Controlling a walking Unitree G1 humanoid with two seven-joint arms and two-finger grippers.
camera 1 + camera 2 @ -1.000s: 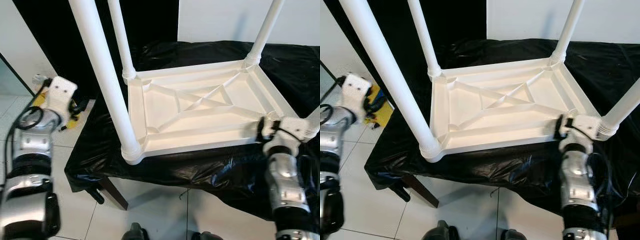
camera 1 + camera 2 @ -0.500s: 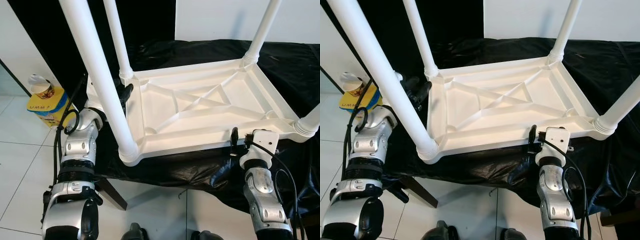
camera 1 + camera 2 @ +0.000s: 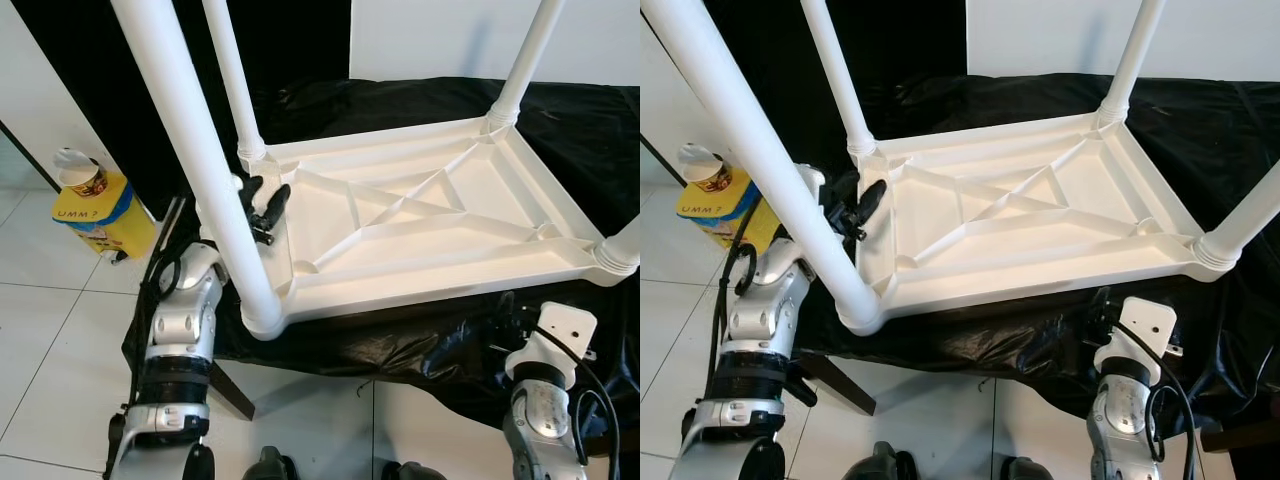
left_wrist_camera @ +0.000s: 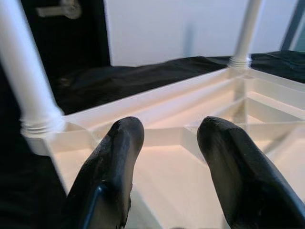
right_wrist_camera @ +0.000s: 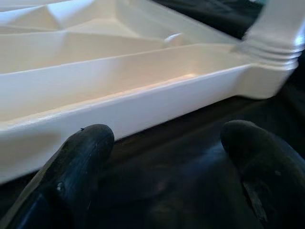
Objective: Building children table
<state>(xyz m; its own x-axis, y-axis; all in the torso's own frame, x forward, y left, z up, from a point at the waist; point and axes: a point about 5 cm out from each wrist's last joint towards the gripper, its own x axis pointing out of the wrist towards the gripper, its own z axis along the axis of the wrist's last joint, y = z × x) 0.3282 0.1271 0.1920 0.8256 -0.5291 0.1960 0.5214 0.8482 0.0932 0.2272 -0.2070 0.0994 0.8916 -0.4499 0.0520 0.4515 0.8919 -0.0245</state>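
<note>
I have the white plastic children table [image 3: 420, 225] upside down on a table draped in crinkled, glossy black sheeting [image 3: 350, 335]. Its underside is a shallow tray with raised ribs that cross in an X. Four smooth round legs stand up from ringed sockets at the corners. The nearest leg [image 3: 195, 160] cuts diagonally across my head view and hides part of my left arm.

My left pincer [image 3: 262, 205] is at the tray's left rim, just behind that near leg, with its fingers [image 4: 112, 164] spread apart and holding nothing, the ribbed underside visible between them.

My right pincer [image 5: 164, 157] is low at the near edge, over the black sheeting just short of the tray's side wall, its jaws also apart and empty.

On the tiled floor [image 3: 60, 330] to the left stands a yellow container [image 3: 100, 212].
</note>
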